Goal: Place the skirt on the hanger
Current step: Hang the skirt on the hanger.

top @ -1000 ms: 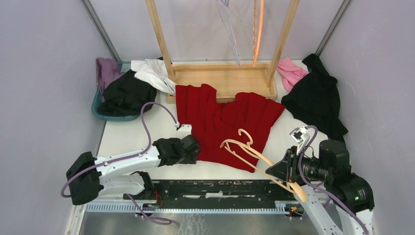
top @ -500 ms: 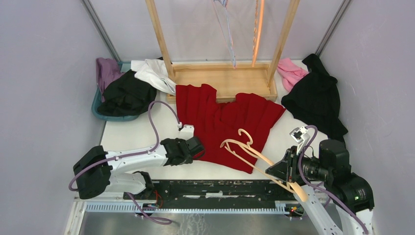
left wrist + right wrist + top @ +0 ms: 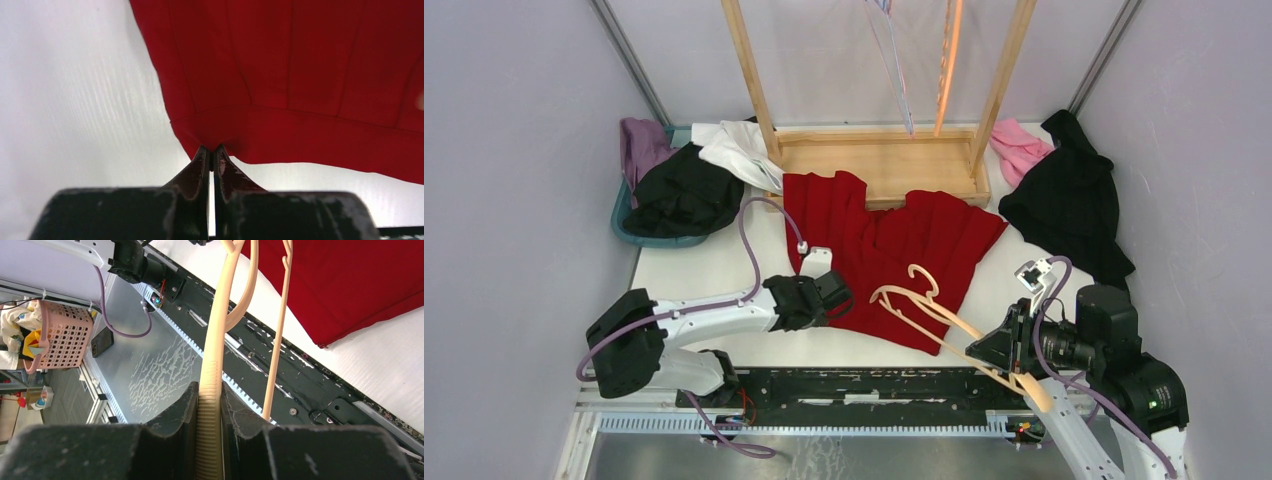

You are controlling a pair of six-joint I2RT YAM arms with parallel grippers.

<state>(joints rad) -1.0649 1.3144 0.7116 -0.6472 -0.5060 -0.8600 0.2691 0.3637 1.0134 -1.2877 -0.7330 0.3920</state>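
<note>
Skirt [image 3: 894, 250] judged light and limp, best taken at its banded edge, whose corner the left gripper [image 3: 212, 152] pinches closed; right gripper [image 3: 210, 390] clamps the hanger [image 3: 924, 305].

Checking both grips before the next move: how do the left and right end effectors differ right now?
The left end effector pinches a corner of the red skirt, jaws almost touching; the right end effector clamps an arm of the beige hanger, jaws held apart by it. Both are shut on their object.
</note>
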